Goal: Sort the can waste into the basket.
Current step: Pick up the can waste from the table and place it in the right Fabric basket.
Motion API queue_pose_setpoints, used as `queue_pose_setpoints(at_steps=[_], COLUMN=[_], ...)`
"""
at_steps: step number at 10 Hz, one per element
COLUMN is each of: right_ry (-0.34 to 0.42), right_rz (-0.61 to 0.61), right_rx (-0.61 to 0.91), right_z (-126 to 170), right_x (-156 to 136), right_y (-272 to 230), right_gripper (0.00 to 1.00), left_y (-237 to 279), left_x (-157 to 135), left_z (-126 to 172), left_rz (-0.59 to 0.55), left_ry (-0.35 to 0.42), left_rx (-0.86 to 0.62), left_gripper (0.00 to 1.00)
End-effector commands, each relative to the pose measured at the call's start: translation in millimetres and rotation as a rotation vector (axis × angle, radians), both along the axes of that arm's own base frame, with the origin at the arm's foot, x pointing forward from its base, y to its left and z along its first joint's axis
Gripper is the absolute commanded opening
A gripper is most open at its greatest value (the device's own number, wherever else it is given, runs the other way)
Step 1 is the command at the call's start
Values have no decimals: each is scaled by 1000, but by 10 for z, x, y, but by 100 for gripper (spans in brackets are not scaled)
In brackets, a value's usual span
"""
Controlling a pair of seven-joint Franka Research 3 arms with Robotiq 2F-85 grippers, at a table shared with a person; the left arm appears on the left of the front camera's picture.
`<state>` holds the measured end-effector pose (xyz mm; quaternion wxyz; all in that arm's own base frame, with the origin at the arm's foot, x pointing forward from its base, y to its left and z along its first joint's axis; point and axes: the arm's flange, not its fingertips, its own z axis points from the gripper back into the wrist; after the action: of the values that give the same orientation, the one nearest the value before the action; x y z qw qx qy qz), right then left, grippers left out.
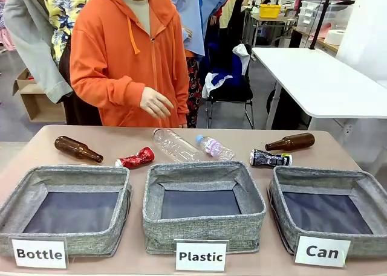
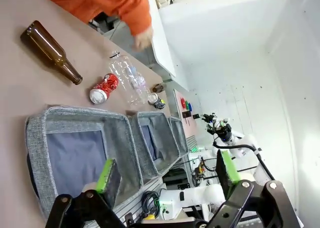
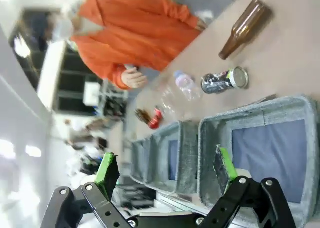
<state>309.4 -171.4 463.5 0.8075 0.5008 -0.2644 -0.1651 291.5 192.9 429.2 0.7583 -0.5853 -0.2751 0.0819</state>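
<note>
— What takes up most of the front view?
— The tan table [image 1: 121, 137], across the whole lower half. Behind it, upper left of centre, a person in an orange hoodie [image 1: 121, 58] stands with one hand [image 1: 156, 102] hanging above the far edge.
— And the bins?
— Three grey fabric ones in a row along the bottom. The basket [image 1: 326, 174] sits lower right, its dark base showing. The Plastic bin [image 1: 202, 227] is bottom centre and the Bottle bin [image 1: 78, 172] lower left.
— The grippers?
— In the left wrist view the left gripper [image 2: 166, 170] rises from the bottom edge, fingers spread wide. In the right wrist view the right gripper [image 3: 166, 165] is spread just as wide.
— What lies loose on the table?
— All of it is beyond the bins. There's a brown bottle at the left [image 1: 77, 148] and a brown bottle at the right [image 1: 291, 142]. Two clear plastic bottles [image 1: 175, 145] lie at centre.
— And what belongs in that basket?
— The black can [image 1: 269, 159] lies on its side right of centre, just beside the basket's far left corner. The crushed red can [image 1: 135, 159] lies left of centre, well apart from the basket.
— Smallest thing?
— The crushed red can, left of centre.
</note>
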Motion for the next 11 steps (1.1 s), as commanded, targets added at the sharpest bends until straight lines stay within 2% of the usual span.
queue_pose_setpoints(at_steps=[1, 3, 4, 5, 6, 7, 9, 10, 11], right_ry=[10, 111, 144, 127, 17, 82, 82, 66, 44], right_rz=[168, 257, 296, 306, 290, 300, 300, 324, 359], right_rx=[-370, -703, -806, -885, -880, -771, -771, -834, -874], right_z=[152, -39, -148, -204, -107, -180, -180, -222, -179], right_x=[565, 1015, 1105, 1180, 1142, 1068, 1068, 1140, 1357], right_y=[711, 1419, 1700, 1868, 1867, 1991, 1991, 2008, 2054], right_gripper=[100, 100, 100, 100, 100, 100, 100, 100, 100], left_y=[11, 11, 11, 11, 11, 11, 11, 11, 11], left_x=[-11, -11, -11, -11, -11, -11, -11, -11, -11], left_z=[-7, -7, -7, -7, -7, -7, -7, -7, -7], left_rz=[-14, -14, -14, -14, -14, -14, -14, -14, -14], left_ry=[-22, -22, -22, -22, -22, -22, -22, -22, -22], left_rx=[5, 5, 5, 5, 5, 5, 5, 5, 5], left_gripper=[100, 100, 100, 100, 100, 100, 100, 100, 100])
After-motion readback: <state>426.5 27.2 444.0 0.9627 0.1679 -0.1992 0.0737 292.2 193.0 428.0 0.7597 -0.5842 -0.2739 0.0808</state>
